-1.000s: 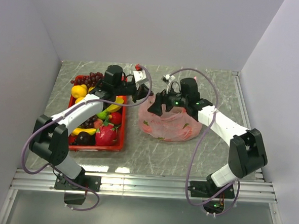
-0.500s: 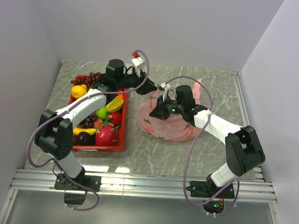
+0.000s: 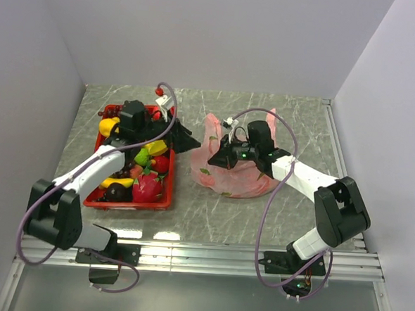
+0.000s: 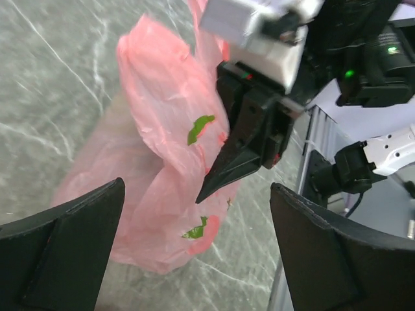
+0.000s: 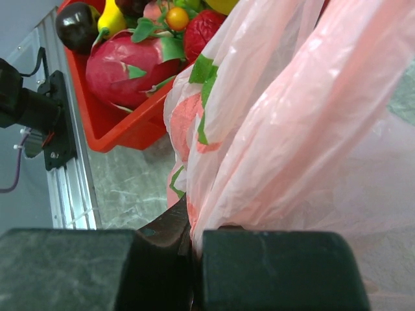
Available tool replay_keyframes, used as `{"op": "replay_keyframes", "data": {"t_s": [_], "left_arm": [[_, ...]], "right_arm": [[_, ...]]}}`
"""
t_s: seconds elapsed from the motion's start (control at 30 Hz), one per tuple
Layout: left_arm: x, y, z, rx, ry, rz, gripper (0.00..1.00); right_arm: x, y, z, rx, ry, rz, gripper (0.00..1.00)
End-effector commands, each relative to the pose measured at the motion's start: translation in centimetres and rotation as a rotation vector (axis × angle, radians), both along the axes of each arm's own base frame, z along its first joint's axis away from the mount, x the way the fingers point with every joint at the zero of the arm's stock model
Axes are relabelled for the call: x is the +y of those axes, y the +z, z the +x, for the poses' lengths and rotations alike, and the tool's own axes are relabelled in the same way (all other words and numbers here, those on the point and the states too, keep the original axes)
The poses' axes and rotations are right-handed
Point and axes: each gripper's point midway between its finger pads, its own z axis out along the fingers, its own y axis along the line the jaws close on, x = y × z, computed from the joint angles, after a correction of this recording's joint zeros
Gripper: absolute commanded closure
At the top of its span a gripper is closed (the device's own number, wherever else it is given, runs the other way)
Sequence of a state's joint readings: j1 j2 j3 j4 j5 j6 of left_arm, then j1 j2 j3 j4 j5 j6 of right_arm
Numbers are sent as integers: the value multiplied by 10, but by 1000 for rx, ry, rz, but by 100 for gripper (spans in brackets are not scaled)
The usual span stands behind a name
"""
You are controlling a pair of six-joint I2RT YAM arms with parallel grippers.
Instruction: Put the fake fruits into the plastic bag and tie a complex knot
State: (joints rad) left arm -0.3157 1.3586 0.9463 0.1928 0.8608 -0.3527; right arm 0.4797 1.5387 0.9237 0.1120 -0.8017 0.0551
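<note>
The pink plastic bag lies crumpled on the table right of the tray, with two handles standing up. My right gripper is shut on a fold of the bag's film at its left upper edge; the right wrist view shows film pinched in the right gripper. My left gripper hangs open just left of the bag, with nothing between its fingers. In the left wrist view the bag lies beyond the left gripper. The fake fruits fill the red tray. The knot is out of view.
The red tray sits left of centre; its corner and a pink dragon fruit lie close to the bag. Grey walls close in the table on three sides. A metal rail runs along the near edge.
My left gripper opened, let go of the bag and drew back left toward the tray. My right gripper shut on the bag's film and moved slightly down.
</note>
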Motion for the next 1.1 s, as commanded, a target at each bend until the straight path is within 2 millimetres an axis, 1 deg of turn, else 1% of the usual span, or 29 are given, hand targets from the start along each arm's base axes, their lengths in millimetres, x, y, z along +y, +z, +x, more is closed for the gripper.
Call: {"op": "replay_keyframes", "data": {"t_s": [0.0, 0.03, 0.07, 0.1, 0.13, 0.17, 0.23, 0.3, 0.33, 0.4, 0.43, 0.47, 0.5, 0.53, 0.6, 0.63, 0.7, 0.77, 0.8, 0.87, 1.0, 1.07], "left_arm": [[-18, -6, 4, 51, -42, -43, 1], [-22, -10, 9, 61, -30, -45, 1], [-25, -8, 15, 54, -7, -49, 1], [-32, -7, 16, 56, -8, -51, 1], [-36, -12, 19, 75, -4, -51, 1], [-40, -9, 21, 76, -7, -64, 2], [-50, -12, 23, 122, -5, -87, 8], [-59, -10, 19, 165, -19, -125, 12], [-63, -10, 20, 164, -27, -137, 17], [-71, -9, 17, 171, -43, -145, 21], [-73, -14, 20, 183, -30, -143, 26], [-74, -12, 22, 173, -26, -155, 29], [-75, -11, 23, 188, -22, -169, 32], [-76, -16, 25, 199, -19, -171, 35], [-78, -10, 27, 195, -25, -202, 39], [-81, -11, 24, 198, -54, -213, 44], [-86, -5, 22, 191, -81, -240, 46], [-91, -8, 20, 202, -103, -242, 48], [-93, -5, 17, 204, -118, -250, 49], [-97, -9, 13, 221, -136, -252, 51], [-102, -13, 4, 256, -175, -261, 47], [-102, -15, 1, 258, -184, -257, 48]], "right_arm": [[1, 26, 4, -83, 9, 50, 100], [0, 26, 7, -92, -8, 48, 100], [0, 25, 9, -90, -18, 45, 100], [-1, 24, 11, -91, -29, 40, 100], [-1, 23, 14, -96, -43, 35, 100], [-2, 22, 15, -96, -52, 29, 100], [-4, 20, 17, -96, -69, 19, 100], [-6, 17, 18, -101, -85, 10, 100], [-7, 17, 18, -101, -87, 10, 100], [-7, 15, 15, -94, -84, 9, 100], [-7, 15, 14, -95, -79, 16, 100], [-8, 14, 11, -92, -77, 17, 100], [-7, 17, 9, -100, -67, 28, 100], [-7, 18, 7, -108, -61, 34, 100], [-8, 18, 3, -114, -49, 38, 100], [-8, 16, 2, -110, -46, 34, 100], [-8, 13, 2, -110, -42, 28, 100], [-8, 13, 3, -113, -38, 28, 100], [-8, 13, 3, -114, -36, 30, 100], [-6, 15, 5, -121, -36, 32, 100], [-5, 13, 9, -127, -31, 25, 100], [-5, 14, 11, -131, -32, 26, 100]]}}
